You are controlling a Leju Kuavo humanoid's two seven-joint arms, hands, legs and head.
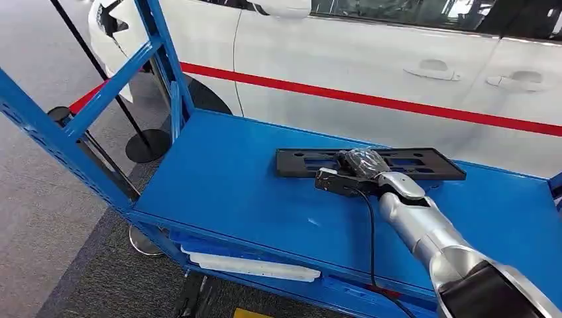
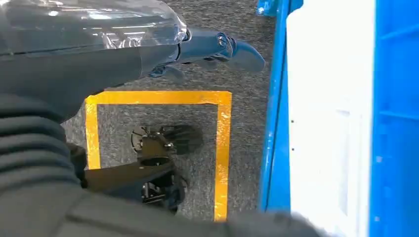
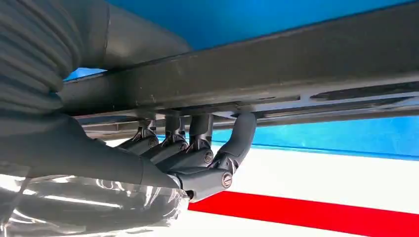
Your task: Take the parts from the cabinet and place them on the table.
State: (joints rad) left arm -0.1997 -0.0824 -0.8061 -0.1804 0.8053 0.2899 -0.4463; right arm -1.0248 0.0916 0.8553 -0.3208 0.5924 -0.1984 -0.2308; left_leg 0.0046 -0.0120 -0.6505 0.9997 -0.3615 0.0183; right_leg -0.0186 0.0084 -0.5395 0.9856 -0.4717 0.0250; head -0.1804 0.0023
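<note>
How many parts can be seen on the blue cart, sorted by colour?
Black part on the top shelf, with the right hand on it: 1
White part on the lower shelf: 1
Total: 2

White car (image 1: 371,59) behind red barrier belt, black stanchion base (image 1: 147,146), yellow floor marking (image 2: 222,148), grey carpet (image 1: 40,199)

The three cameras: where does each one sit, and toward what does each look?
Head view: high on the body, looking down at the blue table; right hand on the black part.
Left wrist view: looks at the floor; left hand.
Right wrist view: behind the right hand, fingers on the black part, shared with the head view.
</note>
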